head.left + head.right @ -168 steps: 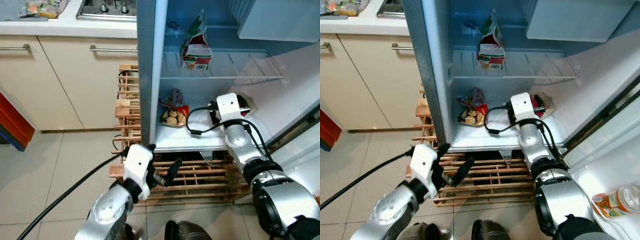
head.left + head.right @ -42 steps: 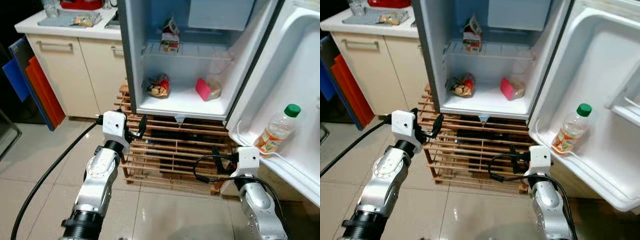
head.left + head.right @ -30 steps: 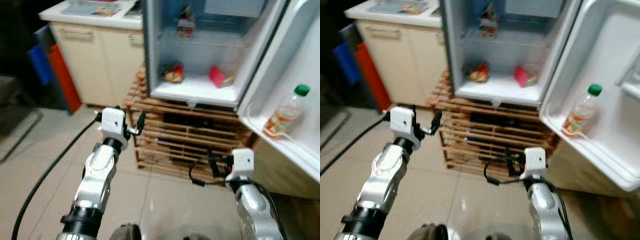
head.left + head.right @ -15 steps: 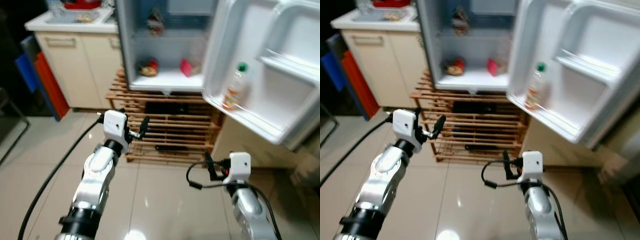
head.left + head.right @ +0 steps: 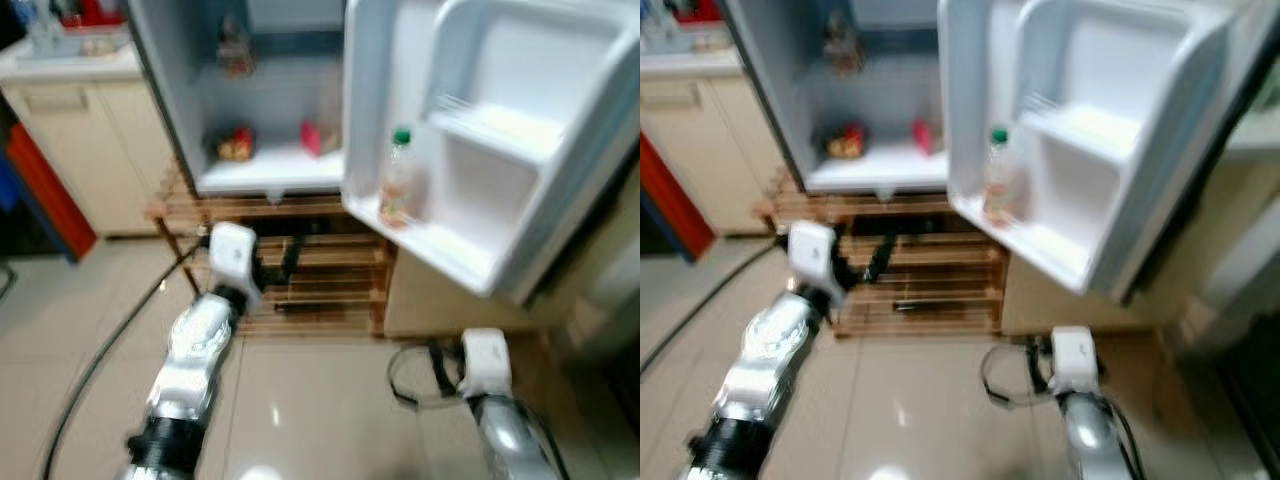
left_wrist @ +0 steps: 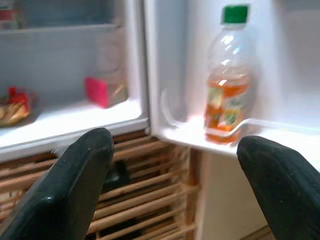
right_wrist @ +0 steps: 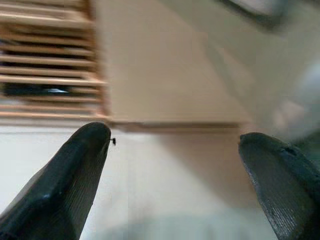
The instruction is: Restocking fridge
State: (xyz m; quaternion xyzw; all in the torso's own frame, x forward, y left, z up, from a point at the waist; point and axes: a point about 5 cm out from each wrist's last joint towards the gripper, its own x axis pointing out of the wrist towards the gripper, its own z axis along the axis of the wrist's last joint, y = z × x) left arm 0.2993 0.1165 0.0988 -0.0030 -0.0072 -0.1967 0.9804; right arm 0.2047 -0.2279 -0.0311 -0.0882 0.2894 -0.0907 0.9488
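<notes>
The fridge (image 5: 185,110) stands open on a wooden pallet. A snack bag (image 5: 235,145) and a pink pack (image 5: 309,137) lie on its bottom shelf, and a carton (image 5: 235,50) stands on the wire shelf above. A green-capped bottle of orange drink (image 6: 227,90) stands in the door's lower rack (image 5: 430,245). My left gripper (image 6: 175,142) is open and empty, held low in front of the pallet and pointing toward the door's edge. My right gripper (image 7: 175,137) is open and empty too, low over the floor tiles at the right.
The wooden slat pallet (image 5: 330,290) sits under the fridge. Cream cabinets (image 5: 60,150) with a worktop are at the left, with red and blue boards (image 5: 40,190) leaning beside them. A beige box side (image 5: 440,300) lies below the door. A black cable (image 5: 90,370) trails from my left arm.
My right gripper has left the fridge shelf, leaving the pink pack there, and dropped low. The camera has backed off and swung right, so the door now overlaps the opening. The picture is blurred.
</notes>
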